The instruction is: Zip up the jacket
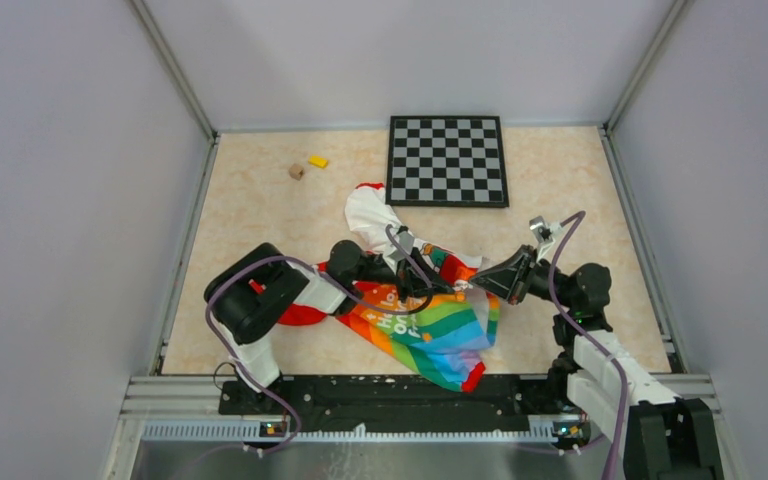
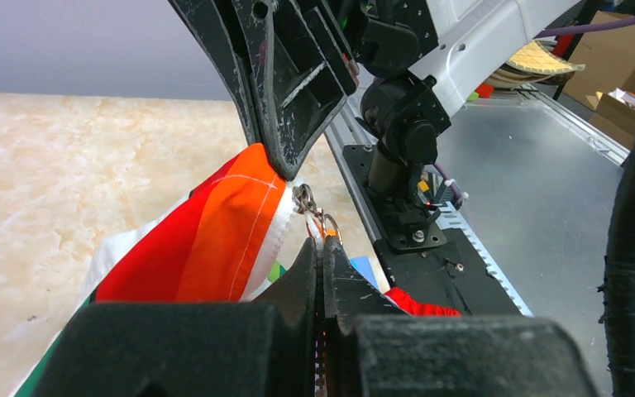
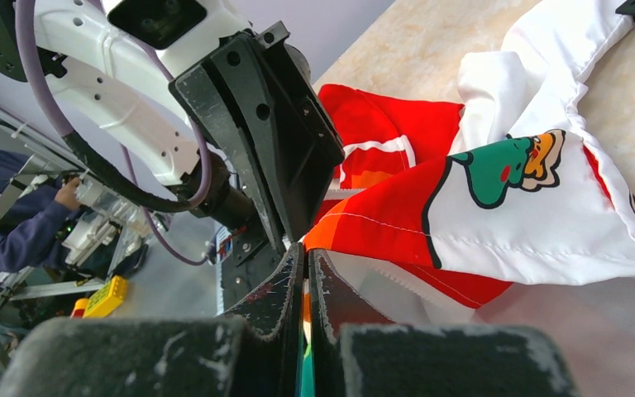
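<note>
The jacket (image 1: 440,330) lies crumpled mid-table: white upper, red cuffs, rainbow panel with white lettering. My left gripper (image 1: 438,283) and right gripper (image 1: 482,283) meet tip to tip over its front edge. In the left wrist view my left gripper (image 2: 321,248) is shut on the zipper pull (image 2: 322,222), a metal ring and chain beside the white zipper tape. The right gripper (image 2: 285,169) pinches the orange fabric (image 2: 215,240) just above. In the right wrist view my right gripper (image 3: 306,256) is shut on the jacket's edge (image 3: 529,215), facing the left gripper (image 3: 293,223).
A black-and-grey checkerboard (image 1: 448,160) lies at the back centre. A yellow block (image 1: 317,161) and a small brown cube (image 1: 296,171) sit at the back left. Grey walls close three sides. A black base rail (image 1: 380,395) runs along the near edge.
</note>
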`<move>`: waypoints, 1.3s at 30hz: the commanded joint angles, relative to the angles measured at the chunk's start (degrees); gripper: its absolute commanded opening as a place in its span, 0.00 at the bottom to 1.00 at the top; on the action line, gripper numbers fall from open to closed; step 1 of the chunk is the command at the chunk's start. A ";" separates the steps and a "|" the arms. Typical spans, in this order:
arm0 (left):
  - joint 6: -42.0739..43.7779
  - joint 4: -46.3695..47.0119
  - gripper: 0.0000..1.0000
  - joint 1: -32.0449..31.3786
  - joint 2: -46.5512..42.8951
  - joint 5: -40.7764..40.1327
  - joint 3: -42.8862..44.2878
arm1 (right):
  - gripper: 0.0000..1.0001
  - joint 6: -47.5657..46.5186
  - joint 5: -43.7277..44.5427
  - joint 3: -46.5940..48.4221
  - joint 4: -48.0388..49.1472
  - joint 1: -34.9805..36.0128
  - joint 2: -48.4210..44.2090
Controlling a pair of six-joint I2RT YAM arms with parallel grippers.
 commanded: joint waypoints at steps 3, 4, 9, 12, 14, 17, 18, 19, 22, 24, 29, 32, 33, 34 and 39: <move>0.55 15.09 0.00 -0.20 -2.09 -0.72 0.21 | 0.00 -0.78 -0.92 0.03 3.90 0.85 0.44; 0.33 15.14 0.00 -0.20 -1.94 -0.61 0.30 | 0.00 -0.77 -0.97 0.01 3.98 0.87 0.50; -0.03 15.10 0.00 -0.20 -1.31 -0.39 0.79 | 0.00 0.02 -1.14 -0.05 5.13 1.09 0.51; -0.66 15.65 0.00 -0.20 -0.74 -0.25 1.09 | 0.00 0.11 -1.14 -0.14 5.41 1.24 0.59; -0.88 15.76 0.00 -0.20 -0.50 -0.33 1.31 | 0.00 0.11 -1.13 -0.09 5.41 1.33 0.61; -0.81 15.75 0.00 -0.20 -0.47 -0.75 1.45 | 0.00 0.09 -1.13 -0.06 5.50 1.58 0.82; -0.80 15.72 0.00 -0.20 -0.48 -0.95 1.59 | 0.00 0.15 -1.15 -0.14 5.55 1.68 0.88; -0.88 15.75 0.00 -0.28 -0.48 -1.07 1.89 | 0.00 0.18 -1.16 -0.14 5.58 1.84 0.91; -1.06 15.73 0.00 -0.37 -0.43 -1.22 2.35 | 0.00 0.18 -1.19 -0.06 5.52 2.16 0.92; -1.19 15.71 0.00 -0.53 -0.35 -1.24 2.72 | 0.00 0.19 -1.28 -0.05 5.50 2.37 0.88; -2.00 15.62 0.00 -1.20 0.85 -0.99 3.92 | 0.00 0.49 -1.40 0.03 6.07 2.53 0.81; -2.46 14.80 0.00 -1.26 1.40 -1.52 4.50 | 0.00 0.55 -1.37 -0.01 6.25 2.64 0.59; -2.55 13.81 0.00 -1.26 1.47 -1.57 4.80 | 0.00 0.59 -1.40 -0.12 6.40 2.61 0.53; -2.64 12.99 0.00 -1.26 1.47 -1.91 5.09 | 0.00 0.63 -1.41 -0.21 6.60 2.67 0.38; -3.99 11.47 0.00 -1.28 0.76 -7.24 4.25 | 0.00 -0.96 -0.54 0.02 4.14 2.75 -1.13</move>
